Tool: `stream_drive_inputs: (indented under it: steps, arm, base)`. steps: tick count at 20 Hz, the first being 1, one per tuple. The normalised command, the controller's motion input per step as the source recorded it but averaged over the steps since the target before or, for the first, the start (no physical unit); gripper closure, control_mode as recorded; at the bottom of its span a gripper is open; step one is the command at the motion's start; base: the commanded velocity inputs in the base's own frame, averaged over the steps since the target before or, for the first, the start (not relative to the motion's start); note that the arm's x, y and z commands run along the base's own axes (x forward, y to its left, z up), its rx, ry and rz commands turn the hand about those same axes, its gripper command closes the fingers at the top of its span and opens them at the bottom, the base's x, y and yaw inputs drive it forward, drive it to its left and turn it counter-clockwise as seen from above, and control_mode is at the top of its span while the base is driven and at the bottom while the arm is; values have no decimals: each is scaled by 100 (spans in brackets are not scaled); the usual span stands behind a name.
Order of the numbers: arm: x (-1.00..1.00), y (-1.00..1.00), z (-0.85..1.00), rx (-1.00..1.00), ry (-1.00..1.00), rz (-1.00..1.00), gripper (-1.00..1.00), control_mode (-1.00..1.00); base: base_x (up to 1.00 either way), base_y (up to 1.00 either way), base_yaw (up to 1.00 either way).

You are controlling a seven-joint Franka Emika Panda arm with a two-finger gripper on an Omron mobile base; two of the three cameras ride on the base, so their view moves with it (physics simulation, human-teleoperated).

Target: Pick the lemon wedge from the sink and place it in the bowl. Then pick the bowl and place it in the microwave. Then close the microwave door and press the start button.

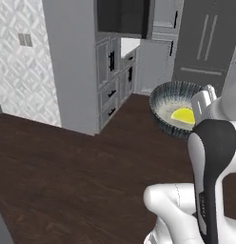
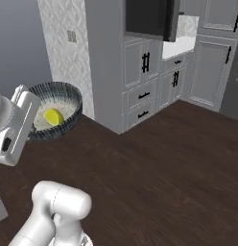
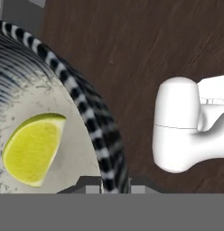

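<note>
The bowl (image 1: 163, 94), dark blue-grey and streaked outside, pale and speckled inside, hangs in the air above the dark wood floor. The yellow lemon wedge (image 1: 182, 116) lies inside it. My gripper (image 1: 200, 110) is shut on the bowl's near rim, as the hand view shows: the fingertips (image 3: 101, 186) clamp the striped rim of the bowl (image 3: 93, 122), with the lemon wedge (image 3: 32, 149) just left of them. From the right, the gripper (image 2: 33, 126) holds the bowl (image 2: 68, 96) and lemon wedge (image 2: 53, 116) at the left. The dark glass microwave door (image 2: 147, 17) sits high in the cabinet column.
Grey panelled cabinets with black handles (image 1: 112, 62) and drawers (image 2: 142, 96) stand ahead on the wood floor (image 1: 67, 171). A patterned wall with a switch plate (image 1: 25, 40) is to the left. A white counter corner (image 2: 181, 45) lies beyond the cabinets.
</note>
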Motion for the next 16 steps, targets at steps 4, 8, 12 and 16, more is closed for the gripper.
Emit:
stream_drive_inputs:
  steps: [4, 8, 12, 16]
  arm:
    - [0, 0, 0, 0, 0, 0, 100, 100]
    - [0, 0, 0, 0, 0, 0, 100, 100]
    - [0, 0, 0, 0, 0, 0, 100, 100]
    - [0, 0, 0, 0, 0, 0, 100, 100]
  base:
    - [56, -91, 51]
    - [43, -98, 45]
    - [30, -100, 40]
    - [20, -100, 40]
